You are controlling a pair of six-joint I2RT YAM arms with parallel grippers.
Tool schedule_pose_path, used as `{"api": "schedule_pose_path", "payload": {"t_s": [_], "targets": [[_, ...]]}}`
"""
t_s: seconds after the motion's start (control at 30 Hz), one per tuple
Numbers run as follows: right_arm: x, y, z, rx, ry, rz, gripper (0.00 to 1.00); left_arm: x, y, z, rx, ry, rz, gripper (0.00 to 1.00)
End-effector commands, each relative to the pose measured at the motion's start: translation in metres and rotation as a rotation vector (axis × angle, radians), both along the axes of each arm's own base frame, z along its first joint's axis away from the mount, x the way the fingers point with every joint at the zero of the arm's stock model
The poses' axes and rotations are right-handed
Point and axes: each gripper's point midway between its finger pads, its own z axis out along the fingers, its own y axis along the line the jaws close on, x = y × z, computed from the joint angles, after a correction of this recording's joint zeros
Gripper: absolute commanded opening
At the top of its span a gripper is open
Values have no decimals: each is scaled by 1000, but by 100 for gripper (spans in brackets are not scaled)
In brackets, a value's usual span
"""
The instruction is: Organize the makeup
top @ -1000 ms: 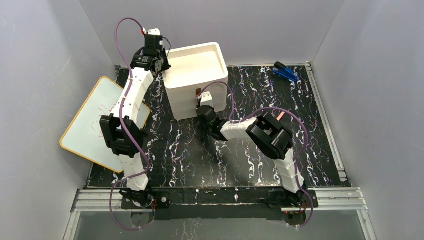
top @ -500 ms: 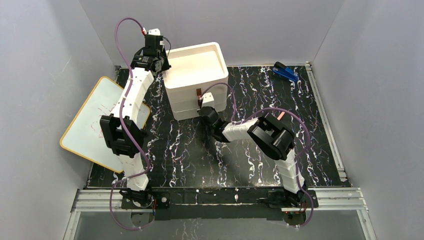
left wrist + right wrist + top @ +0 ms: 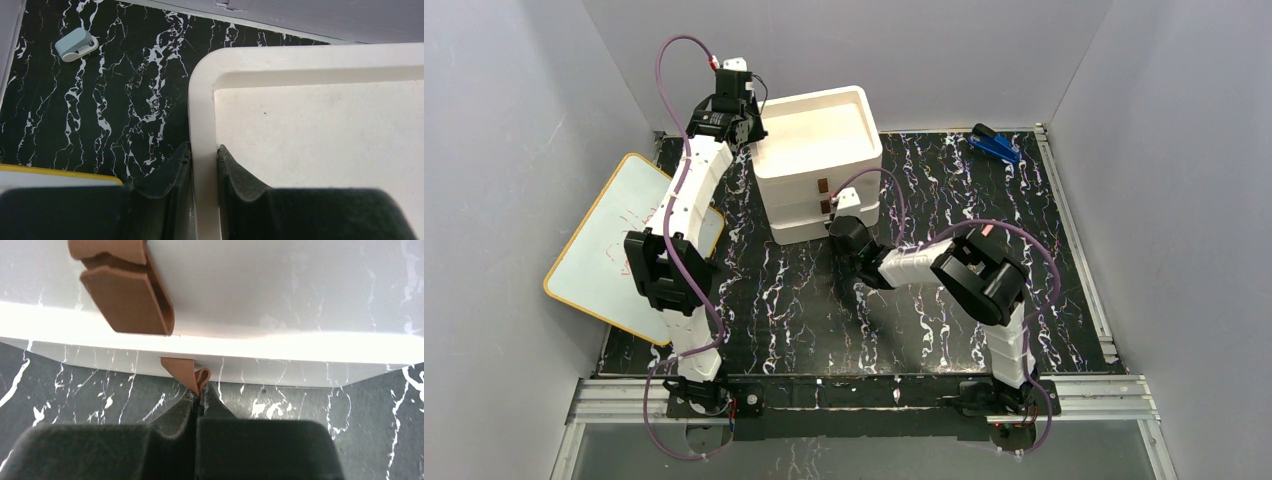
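Observation:
A pink stick, likely makeup, shows partly behind my right arm. A white drawer box (image 3: 816, 130) stands at the back of the table. My left gripper (image 3: 204, 152) is shut on the box's left rim (image 3: 201, 105), one finger outside the wall and one inside the top tray. In front of the box, my right gripper (image 3: 201, 390) is shut on the small brown pull tab (image 3: 192, 372) of a lower drawer. A larger brown tab (image 3: 127, 295) hangs on the drawer above it. From above, the right gripper (image 3: 832, 210) is against the box front and the left gripper (image 3: 749, 135) is at its left corner.
A whiteboard with a yellow edge (image 3: 609, 250) lies at the left under the left arm. At the back right lies a blue stapler-like object (image 3: 995, 146). A small pale blue-grey piece (image 3: 76, 44) rests on the black marble table left of the box. Grey walls surround the table.
My right gripper went from open to shut on the lower drawer's tab, and its wrist shifted slightly right and nearer. The left arm has not moved.

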Motion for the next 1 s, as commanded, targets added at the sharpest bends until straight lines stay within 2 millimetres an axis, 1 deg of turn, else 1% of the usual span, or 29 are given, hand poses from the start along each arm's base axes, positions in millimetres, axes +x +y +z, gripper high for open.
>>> {"api": "schedule_pose_path", "payload": {"t_s": [0.0, 0.13, 0.3, 0.43, 0.57, 0.67, 0.77, 0.8, 0.87, 0.9, 0.97], "targets": [[-6, -21, 22, 40, -4, -53, 1, -71, -21, -98, 9, 451, -97, 0], [-29, -27, 22, 55, 29, -45, 1, -68, -19, -104, 14, 461, -70, 0], [-64, -29, 19, 42, 66, -27, 1, -63, -14, -108, 30, 451, -25, 0], [-92, -28, 13, 13, 109, -1, 1, -58, -12, -110, 39, 448, -5, 0], [-121, -24, 2, -13, 150, 36, 1, -54, -12, -112, 39, 446, 0, 0], [-134, -23, -4, -46, 158, 49, 1, -51, -13, -112, 39, 444, -1, 0], [-138, -29, 0, -63, 155, 28, 2, -50, -14, -112, 39, 443, -7, 0], [-139, -30, 4, -59, 151, 21, 8, -50, -14, -112, 38, 441, -8, 0], [-140, -34, 15, -46, 141, 4, 25, -49, -15, -110, 37, 437, -10, 0], [-140, -36, 25, -34, 133, -10, 36, -48, -15, -110, 35, 435, -13, 0], [-140, -43, 42, -21, 116, -47, 68, -48, -16, -110, 34, 434, -17, 0]]}}
